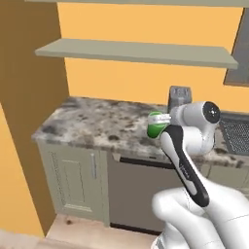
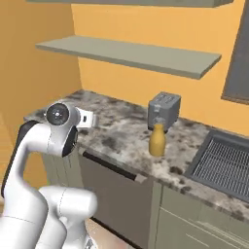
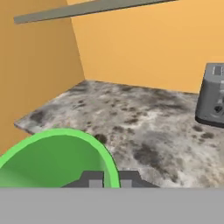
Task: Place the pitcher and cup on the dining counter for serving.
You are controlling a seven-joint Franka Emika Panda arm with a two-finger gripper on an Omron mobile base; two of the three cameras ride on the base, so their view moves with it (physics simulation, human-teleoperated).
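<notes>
Holding the cup [image 1: 155, 125] by its rim, the gripper [image 3: 110, 178] is pinching it shut above the counter [image 1: 92, 124], so the first carry is only getting under way. One pitcher [image 2: 156, 138] is waiting near the toaster [image 2: 164, 110], untouched. Both, I judge, are remaining to be delivered: one cup, one pitcher

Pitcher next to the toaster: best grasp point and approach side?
Take the pitcher by its narrow neck, or just below it on the upper body, coming from the front counter edge. It stands upright; the neck looks slimmer than the rounded body, so the jaws should span it more easily. The toaster sits close behind, blocking a rear approach. The gripper is shut on the cup rim.
</notes>
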